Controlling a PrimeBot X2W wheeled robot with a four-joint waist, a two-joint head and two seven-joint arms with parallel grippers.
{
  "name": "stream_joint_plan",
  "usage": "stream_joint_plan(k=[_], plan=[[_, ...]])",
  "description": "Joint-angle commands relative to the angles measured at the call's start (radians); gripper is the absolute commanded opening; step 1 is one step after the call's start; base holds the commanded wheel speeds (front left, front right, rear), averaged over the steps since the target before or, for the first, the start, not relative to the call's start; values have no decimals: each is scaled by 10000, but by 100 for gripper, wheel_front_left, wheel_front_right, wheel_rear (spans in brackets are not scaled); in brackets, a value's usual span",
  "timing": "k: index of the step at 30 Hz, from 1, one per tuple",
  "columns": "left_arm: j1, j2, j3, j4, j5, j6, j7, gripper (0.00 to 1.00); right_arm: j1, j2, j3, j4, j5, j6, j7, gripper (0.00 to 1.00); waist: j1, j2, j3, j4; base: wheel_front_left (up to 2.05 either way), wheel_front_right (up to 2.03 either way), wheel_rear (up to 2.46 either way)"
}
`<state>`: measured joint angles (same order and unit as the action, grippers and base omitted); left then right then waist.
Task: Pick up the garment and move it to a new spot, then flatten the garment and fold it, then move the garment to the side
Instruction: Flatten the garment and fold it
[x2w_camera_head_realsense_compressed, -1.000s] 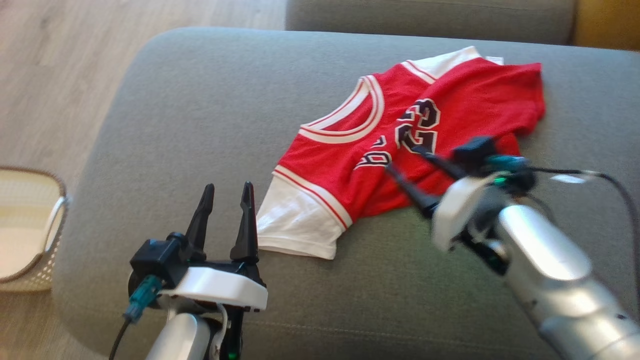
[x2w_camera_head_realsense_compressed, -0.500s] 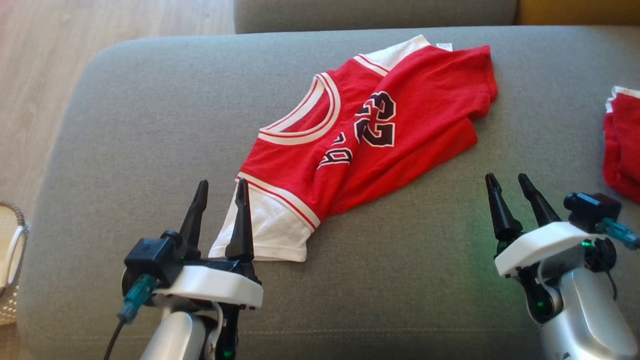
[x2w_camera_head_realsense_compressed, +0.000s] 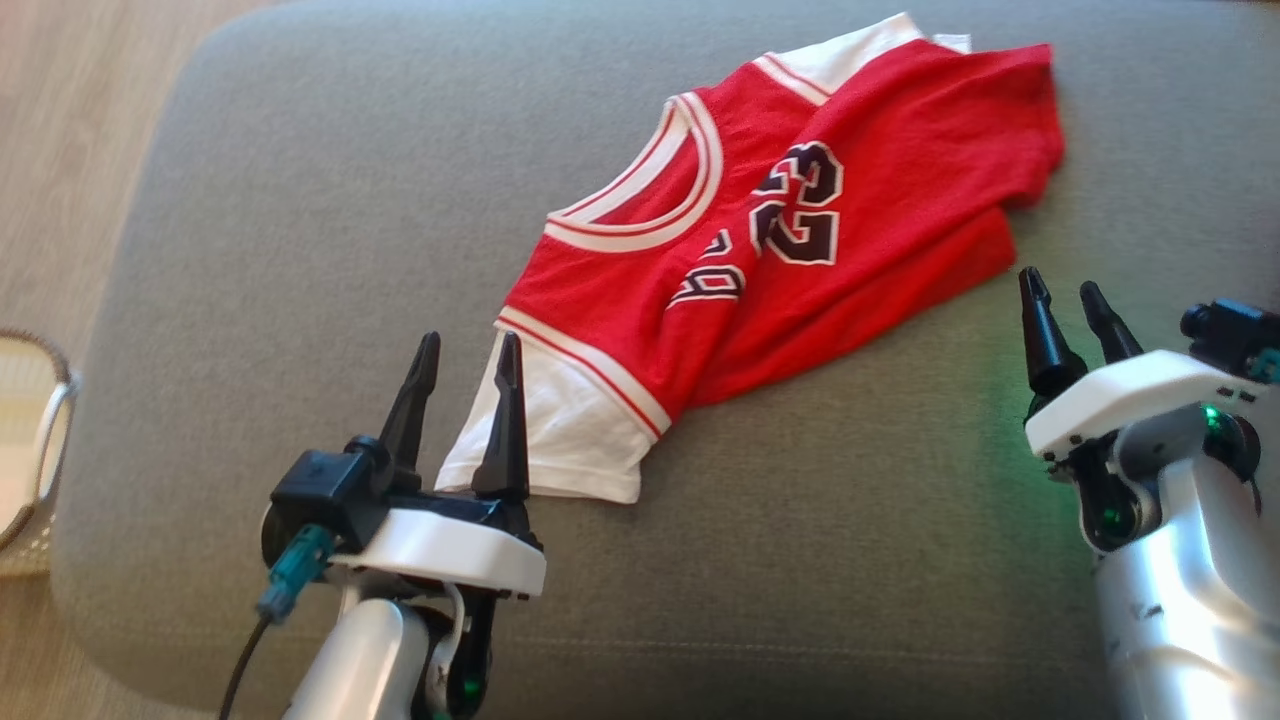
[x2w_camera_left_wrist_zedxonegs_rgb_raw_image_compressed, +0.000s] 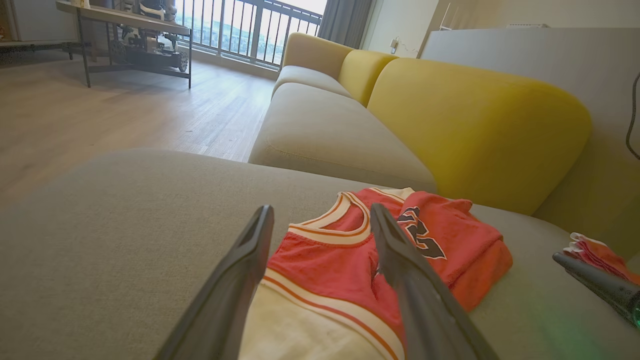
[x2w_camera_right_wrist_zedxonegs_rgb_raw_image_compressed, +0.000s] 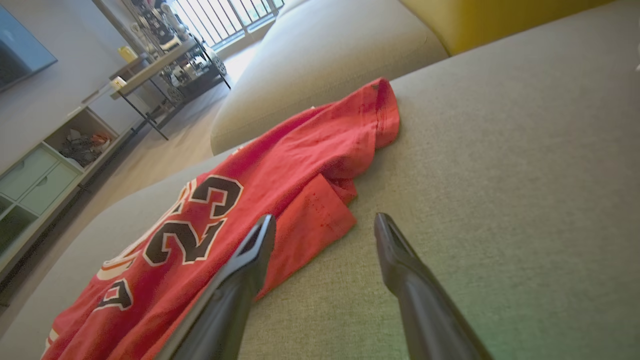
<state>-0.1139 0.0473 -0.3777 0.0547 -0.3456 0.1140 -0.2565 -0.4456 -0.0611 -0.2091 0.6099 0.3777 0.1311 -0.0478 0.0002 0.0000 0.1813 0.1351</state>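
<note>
Lying rumpled on the grey cushion (x2w_camera_head_realsense_compressed: 300, 250), the jersey (x2w_camera_head_realsense_compressed: 770, 290) is red with white trim and a dark 23 on its front. Its neck opening faces the cushion's far left. The near sleeve (x2w_camera_head_realsense_compressed: 560, 430), white, reaches toward the front edge, and the far sleeve (x2w_camera_head_realsense_compressed: 860, 45) shows at the back. The jersey's right part is folded over itself, so a lower red layer sticks out beneath the numbered one. The left pincer (x2w_camera_head_realsense_compressed: 470, 340) stands wide open and empty at the near sleeve. In the head view its right finger crosses the sleeve's edge, and in the left wrist view the sleeve and its striped band lie between the two fingers. Whether a fingertip touches the cloth I cannot tell. The right pincer (x2w_camera_head_realsense_compressed: 1060, 280) is also spread wide with nothing in it, just beside the jersey's near right corner. In the right wrist view its left finger overlaps that folded corner while its right finger is over bare cushion. A basket (x2w_camera_head_realsense_compressed: 58, 400) sits on the wood floor (x2w_camera_head_realsense_compressed: 60, 150) off the cushion's left end. In the left wrist view a yellow backrest (x2w_camera_left_wrist_zedxonegs_rgb_raw_image_compressed: 475, 125) rises behind the jersey, and a small red cloth (x2w_camera_left_wrist_zedxonegs_rgb_raw_image_compressed: 600, 255) lies on the cushion well to the jersey's right.
</note>
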Motion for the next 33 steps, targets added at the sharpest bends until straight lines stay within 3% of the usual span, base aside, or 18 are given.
stream_joint_plan(k=[1, 8, 20, 21, 22, 33], plan=[[-362, 29, 220, -310, 70, -11, -53, 100, -473, 52, 87, 32, -135, -4, 110, 100, -2, 0, 192, 226, 0, 0, 0], [-473, 29, -39, -359, -11, 84, -53, 100, -1399, -321, -691, 1580, -514, -4, -72, 100, -2, 0, 535, 740, 0, 0, 0], [-574, 29, -140, -453, -51, 205, -53, 100, -2315, -460, -571, 3090, -787, -4, -493, 100, -2, 0, 869, 1018, 0, 0, 0], [-589, 29, -152, -458, -58, 214, -53, 100, -2380, -433, -488, 3162, -685, -4, -471, 6, -2, 0, 887, 1027, 0, 0, 0], [-602, 29, -164, -461, -67, 223, -53, 100, -2415, -443, -410, 3208, -625, -4, -507, 0, -2, 0, 895, 1037, 0, 0, 0], [-406, 29, 69, -320, -143, 226, -53, 100, -2027, -643, -640, 3553, -655, -4, -1239, 0, -2, 0, 278, 563, 0, 0, 0]])
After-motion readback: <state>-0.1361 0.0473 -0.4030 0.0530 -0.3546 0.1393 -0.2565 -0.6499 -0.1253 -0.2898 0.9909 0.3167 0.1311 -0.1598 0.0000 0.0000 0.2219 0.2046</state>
